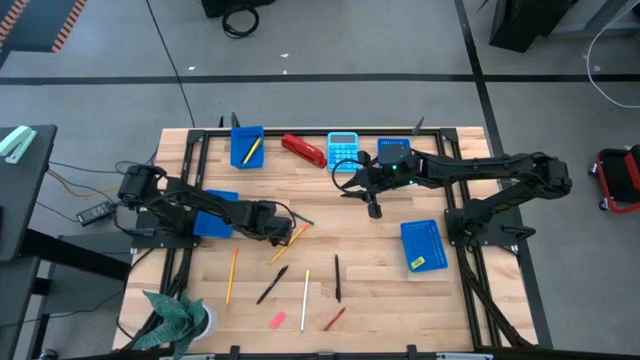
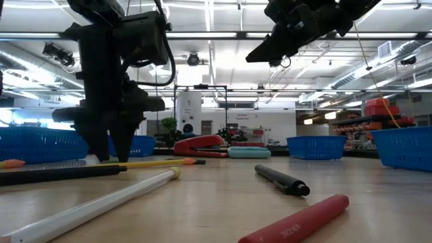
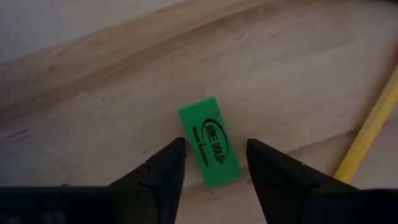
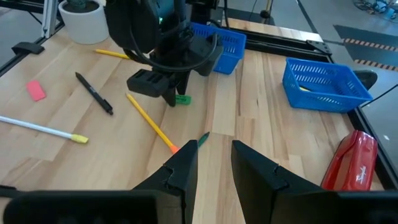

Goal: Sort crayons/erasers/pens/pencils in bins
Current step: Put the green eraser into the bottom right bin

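Note:
A green eraser [image 3: 208,142] lies flat on the wooden table. My left gripper [image 3: 211,149] points down over it, open, one finger on each side of the eraser's near end; whether a finger touches it does not show. In the high view this gripper [image 1: 276,224] is left of the table's middle, beside an orange pencil [image 1: 290,240]. My right gripper [image 4: 214,158] hangs open and empty above the table's far middle [image 1: 372,205]. Blue bins stand at the far left [image 1: 247,146], the far middle [image 1: 393,150], the right [image 1: 423,246] and under my left arm [image 1: 215,212].
Toward the near edge lie two black pens [image 1: 337,278] [image 1: 272,284], an orange pencil [image 1: 231,275], a white pencil [image 1: 305,285], a red crayon [image 1: 334,318] and a pink eraser [image 1: 278,320]. A red stapler [image 1: 303,149] and light-blue calculator [image 1: 343,148] sit at the back. A potted plant [image 1: 180,318] stands near left.

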`<act>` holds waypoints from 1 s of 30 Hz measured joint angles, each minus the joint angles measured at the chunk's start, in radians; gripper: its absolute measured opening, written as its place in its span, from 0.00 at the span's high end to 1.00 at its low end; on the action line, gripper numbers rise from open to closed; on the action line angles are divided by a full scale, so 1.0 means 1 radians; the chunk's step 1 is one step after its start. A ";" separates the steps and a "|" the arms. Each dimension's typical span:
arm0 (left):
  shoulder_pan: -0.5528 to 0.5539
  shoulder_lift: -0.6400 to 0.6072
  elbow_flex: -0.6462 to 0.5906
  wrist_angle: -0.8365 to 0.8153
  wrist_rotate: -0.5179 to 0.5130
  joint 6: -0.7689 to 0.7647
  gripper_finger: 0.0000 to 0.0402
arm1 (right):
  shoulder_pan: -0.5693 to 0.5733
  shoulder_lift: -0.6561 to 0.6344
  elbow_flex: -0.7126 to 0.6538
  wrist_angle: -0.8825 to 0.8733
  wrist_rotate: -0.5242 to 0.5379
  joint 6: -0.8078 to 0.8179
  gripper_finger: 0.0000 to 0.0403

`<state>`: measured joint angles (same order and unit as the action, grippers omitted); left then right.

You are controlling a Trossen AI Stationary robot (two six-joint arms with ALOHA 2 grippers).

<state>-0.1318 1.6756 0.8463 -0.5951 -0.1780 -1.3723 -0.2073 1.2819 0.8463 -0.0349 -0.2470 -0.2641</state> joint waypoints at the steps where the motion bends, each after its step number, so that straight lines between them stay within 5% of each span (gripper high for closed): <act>1: 0.000 0.001 0.000 -0.005 0.000 0.000 0.55 | 0.000 0.000 0.000 -0.001 0.000 -0.001 0.74; 9: 0.001 0.006 0.036 -0.058 0.021 0.086 0.63 | -0.009 0.000 0.000 0.000 0.012 -0.002 0.74; 21: 0.015 0.007 0.071 -0.088 0.030 0.181 0.90 | -0.033 0.000 0.000 -0.001 0.013 0.004 0.74; 30: 0.035 0.006 0.072 -0.066 0.025 0.240 0.97 | -0.033 0.000 0.000 0.000 0.141 -0.009 0.74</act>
<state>-0.0971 1.6814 0.9180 -0.6610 -0.1528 -1.1320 -0.2405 1.2819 0.8463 -0.0345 -0.1062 -0.2729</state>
